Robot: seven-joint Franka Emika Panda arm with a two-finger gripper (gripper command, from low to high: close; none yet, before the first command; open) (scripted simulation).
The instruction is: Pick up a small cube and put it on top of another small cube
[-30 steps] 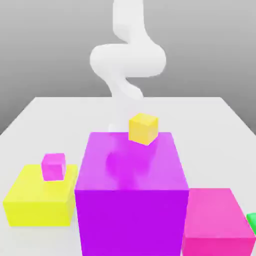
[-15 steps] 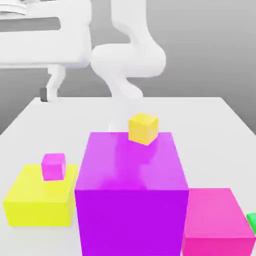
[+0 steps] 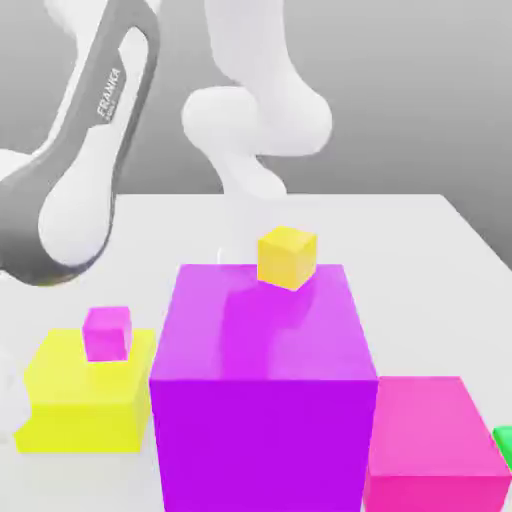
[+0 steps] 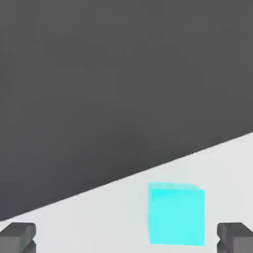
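White table (image 3: 420, 230) carries big purple block (image 3: 262, 400) with small yellow cube (image 3: 287, 257) on its top back edge, big yellow block (image 3: 85, 405) topped by small magenta cube (image 3: 106, 332), pink block (image 3: 435, 445); gripper (image 4: 126, 237) spread wide, empty, cyan cube (image 4: 177, 213) on table between fingertips (image 4: 18, 236).

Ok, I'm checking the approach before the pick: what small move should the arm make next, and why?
Probably shift the pincer sideways to centre it over the small plain cyan cube, then descend. In the hand view the cube sits on the white table nearer one fingertip than the other, ungrasped, with the fingers spread wider than it.
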